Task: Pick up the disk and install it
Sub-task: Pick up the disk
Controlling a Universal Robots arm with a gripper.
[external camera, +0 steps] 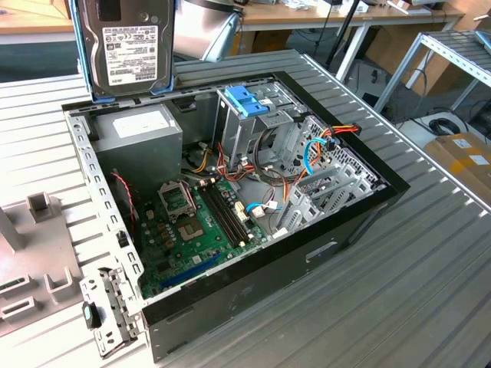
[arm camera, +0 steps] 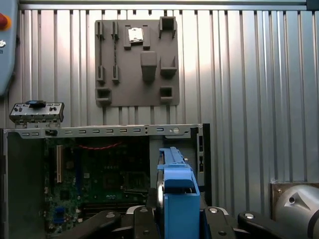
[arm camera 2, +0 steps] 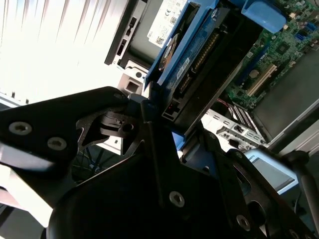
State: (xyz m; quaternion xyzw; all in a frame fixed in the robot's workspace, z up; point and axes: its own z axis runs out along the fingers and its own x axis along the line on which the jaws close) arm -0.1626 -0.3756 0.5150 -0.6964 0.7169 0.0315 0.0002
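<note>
From here, the disk [external camera: 129,46] shows a white barcode label [external camera: 130,52], its print too fine to read. The grey power-supply box [external camera: 149,144] has a white sticker [external camera: 140,123], equally unreadable.

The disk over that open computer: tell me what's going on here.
The arm's gripper is clamped on the disk and holds it upright in the air. In the exterior view it hangs above the edge of the open computer case, near the power supply. It is picked up but not installed: the drive cage with the blue handle stands apart from it, toward the exterior view's right.
</note>
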